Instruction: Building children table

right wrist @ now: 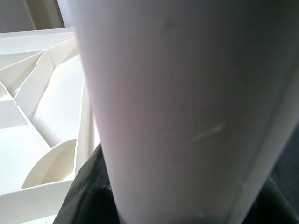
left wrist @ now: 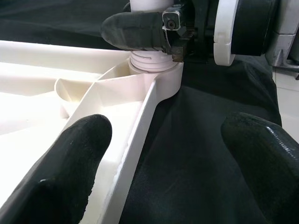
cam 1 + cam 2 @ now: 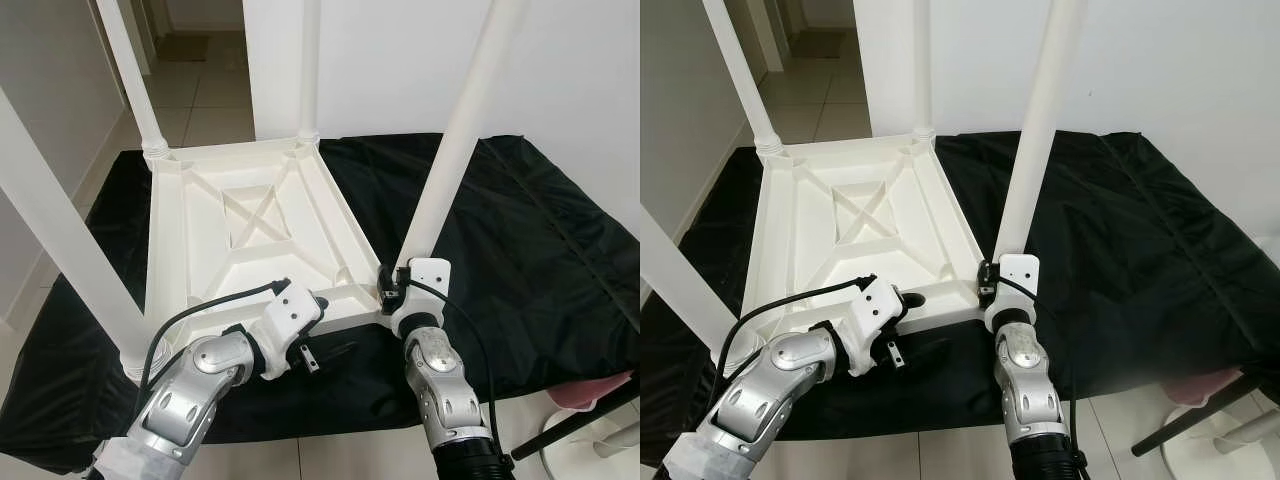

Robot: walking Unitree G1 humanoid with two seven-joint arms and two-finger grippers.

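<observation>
Four legs up on the overturned table (image 3: 250, 215).
Right gripper (image 2: 149, 35) pinches the 4 o'clock leg (image 3: 455, 140); left gripper (image 2: 163, 154) spread astride the rim.

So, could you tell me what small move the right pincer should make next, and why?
Probably keep twisting the near-right leg down into its corner socket. The right pincer grips the leg's base, where threads still show above the socket, while the open left pincer straddles the tabletop's rim.
</observation>
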